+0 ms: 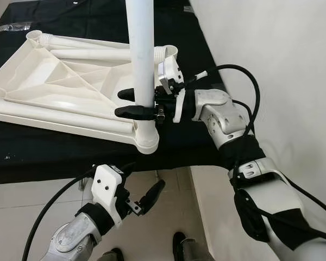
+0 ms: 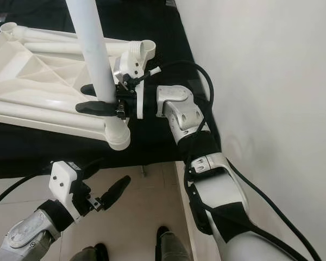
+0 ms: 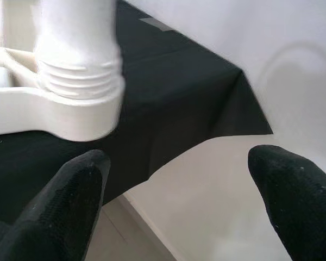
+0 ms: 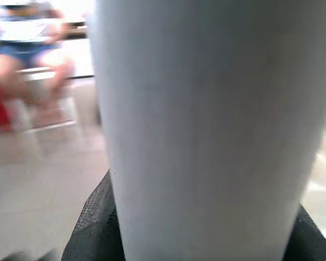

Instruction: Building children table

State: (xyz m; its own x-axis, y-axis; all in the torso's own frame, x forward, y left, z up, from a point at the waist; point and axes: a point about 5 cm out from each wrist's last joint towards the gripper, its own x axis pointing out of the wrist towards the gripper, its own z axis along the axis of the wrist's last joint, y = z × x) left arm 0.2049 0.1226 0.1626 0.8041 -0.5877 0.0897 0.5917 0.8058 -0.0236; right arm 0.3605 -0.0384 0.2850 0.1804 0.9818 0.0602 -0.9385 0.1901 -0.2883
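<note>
The white plastic table top (image 1: 54, 87) lies upside down on a black-covered surface (image 1: 65, 155). A white round leg (image 1: 140, 49) stands upright in its near right corner socket (image 1: 146, 141); the threaded foot of the leg (image 3: 79, 81) sits in the socket. My right gripper (image 1: 122, 103) is shut on the leg just above the socket, a black finger on either side, and the leg (image 4: 206, 125) looms close. Three more legs (image 1: 81, 54) lie inside the upturned top. My left gripper (image 1: 144, 182) hangs open in front of the table edge, over the floor, holding nothing.
A white wall (image 1: 271, 43) runs close along the right. Another empty corner socket (image 1: 165, 53) sits at the far right of the top. Tiled floor (image 1: 32, 201) and my feet (image 1: 179, 242) lie below. A blurred seated person (image 4: 22, 38) is in the background.
</note>
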